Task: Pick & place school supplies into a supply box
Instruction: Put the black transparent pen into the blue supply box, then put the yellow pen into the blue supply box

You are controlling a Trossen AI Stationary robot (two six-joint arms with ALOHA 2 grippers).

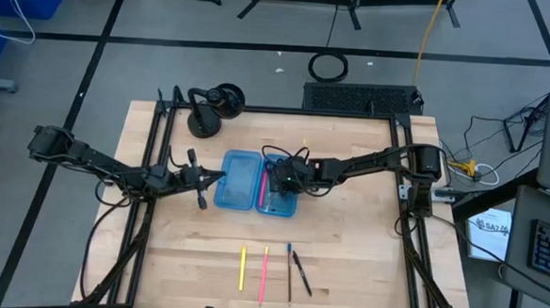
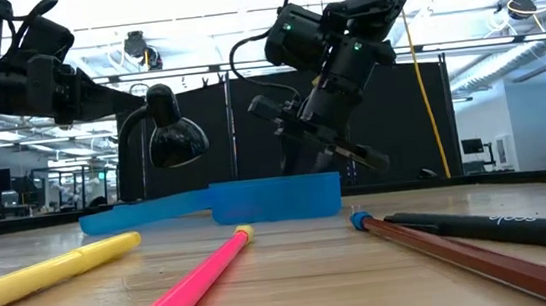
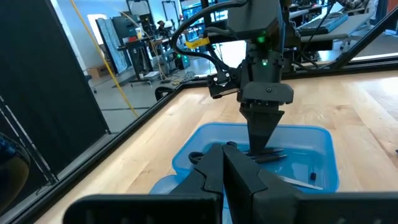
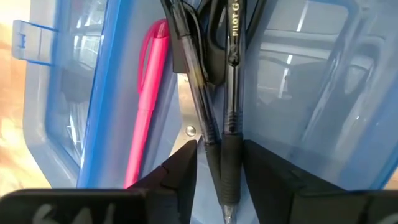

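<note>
Box (image 1: 241,180): translucent blue. Inside it, a pink pen (image 4: 147,106) and black pens (image 4: 231,93). On the pale wood table (image 1: 345,252): yellow pen (image 1: 243,267), pink pen (image 1: 263,274), blue-tipped brown pencil (image 1: 289,272), black pen (image 1: 302,273). Lamp (image 1: 211,108): black.

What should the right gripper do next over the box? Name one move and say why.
Probably lift straight up and clear. The right gripper sits low in the box with its fingers spread either side of a black pen that lies in the box beside a pink pen and scissors. Four pens wait on the table.
</note>
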